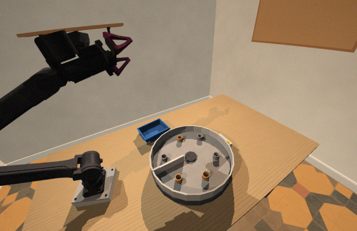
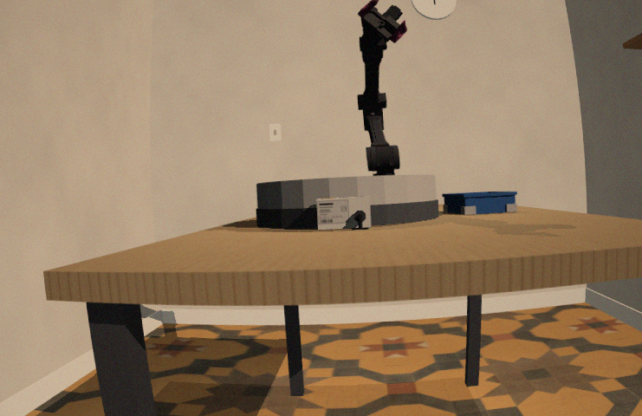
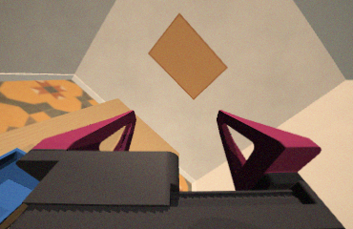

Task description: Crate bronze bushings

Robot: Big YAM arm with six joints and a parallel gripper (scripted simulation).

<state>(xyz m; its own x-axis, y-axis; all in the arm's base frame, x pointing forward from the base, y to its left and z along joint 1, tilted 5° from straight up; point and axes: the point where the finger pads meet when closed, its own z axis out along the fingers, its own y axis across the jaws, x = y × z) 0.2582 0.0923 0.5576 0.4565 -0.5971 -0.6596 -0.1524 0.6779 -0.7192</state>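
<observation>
The grey turning table [image 1: 191, 194] [image 2: 331, 191] has a raised rim and holds several bushings. Three are bronze: one bushing [image 1: 179, 138] at the back left, one bushing [image 1: 177, 176] at the front left and one bushing [image 1: 204, 177] at the front. Three are steel: one bushing [image 1: 200, 136] at the back, one bushing [image 1: 216, 156] at the right and one bushing [image 1: 164, 156] at the left. The blue crate [image 1: 153, 130] [image 2: 488, 202] [image 3: 12, 191] stands behind and left of the turning table; no bushing shows in it. My gripper [image 1: 130, 50] [image 3: 176, 114] is open and empty, high above the table.
A thin white divider [image 1: 168, 162] stands on the turning table between the left steel and front left bronze bushings. A dark hub [image 1: 191, 156] is at its centre. A white labelled box [image 2: 333, 213] stands against its outer side. The arm's base plate [image 1: 111, 178] is at the left.
</observation>
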